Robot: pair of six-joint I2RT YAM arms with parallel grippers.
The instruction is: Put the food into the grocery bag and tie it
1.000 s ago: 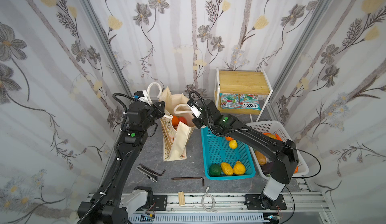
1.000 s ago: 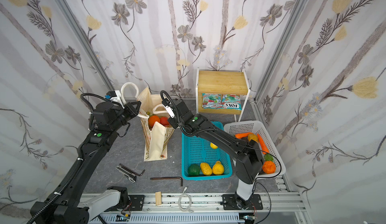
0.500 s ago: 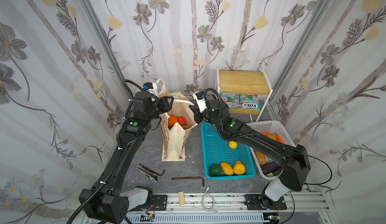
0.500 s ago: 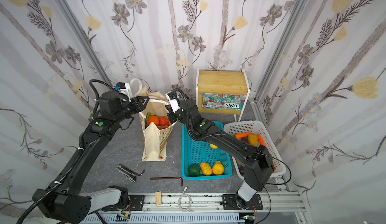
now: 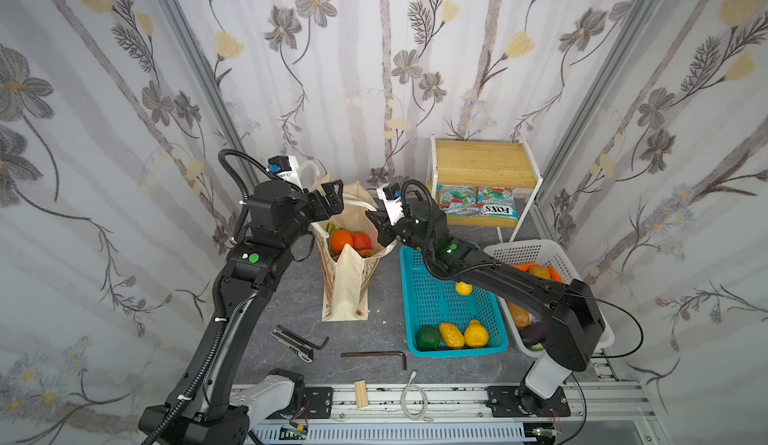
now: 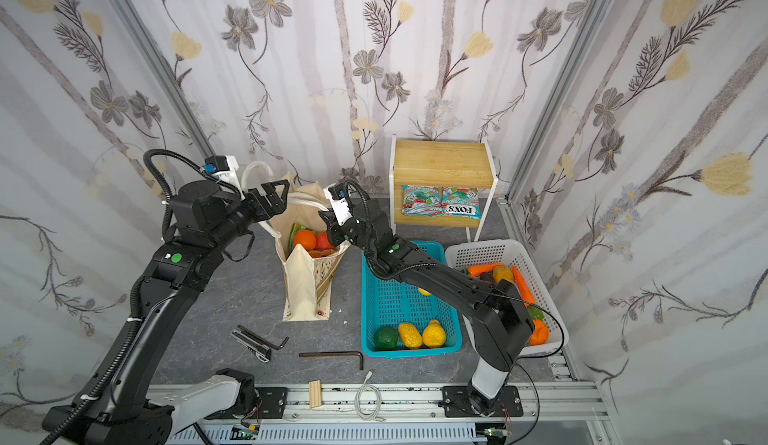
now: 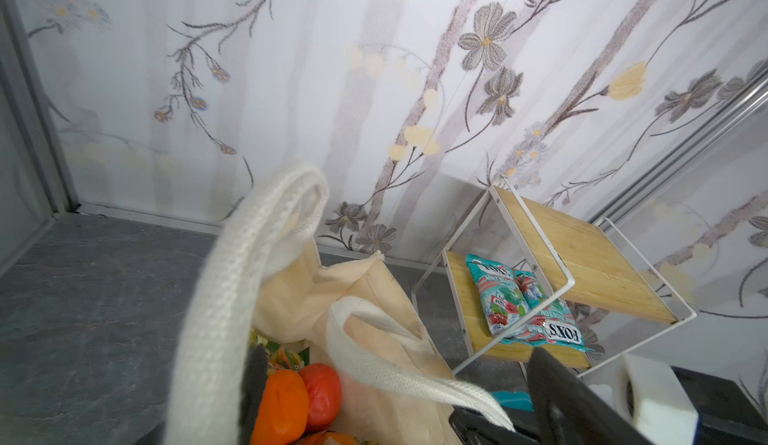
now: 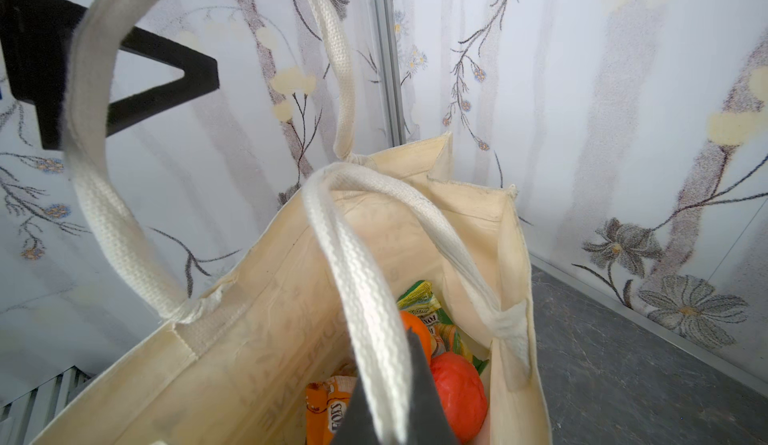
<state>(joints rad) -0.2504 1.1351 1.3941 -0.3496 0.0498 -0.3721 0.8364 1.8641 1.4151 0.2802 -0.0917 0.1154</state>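
The grocery bag (image 5: pixel 345 285) (image 6: pixel 303 285) stands upright on the grey table. An orange (image 5: pixel 340 239), a red tomato (image 5: pixel 361 240), a green packet (image 8: pixel 424 301) and an orange packet (image 8: pixel 328 409) lie inside it. My right gripper (image 5: pixel 376 222) (image 8: pixel 386 380) is shut on the near rope handle (image 8: pixel 361 297) at the bag's right rim and holds it up. My left gripper (image 5: pixel 332 198) (image 7: pixel 399 397) hovers open above the bag's left rim, gripping nothing. The far handle loop (image 7: pixel 216 297) (image 5: pixel 309 173) stands free, close against one left finger (image 7: pixel 253 380).
A teal basket (image 5: pixel 449 310) with lemons (image 5: pixel 463 333) and an avocado sits right of the bag. Beyond it is a white basket (image 5: pixel 528 252) of vegetables. A wooden shelf (image 5: pixel 482 164) holds snack packets (image 5: pixel 478 204). Hex keys (image 5: pixel 374 355) and a tool (image 5: pixel 291 341) lie near the front.
Both arms rose. The left gripper then opened; the right gripper kept its grip.
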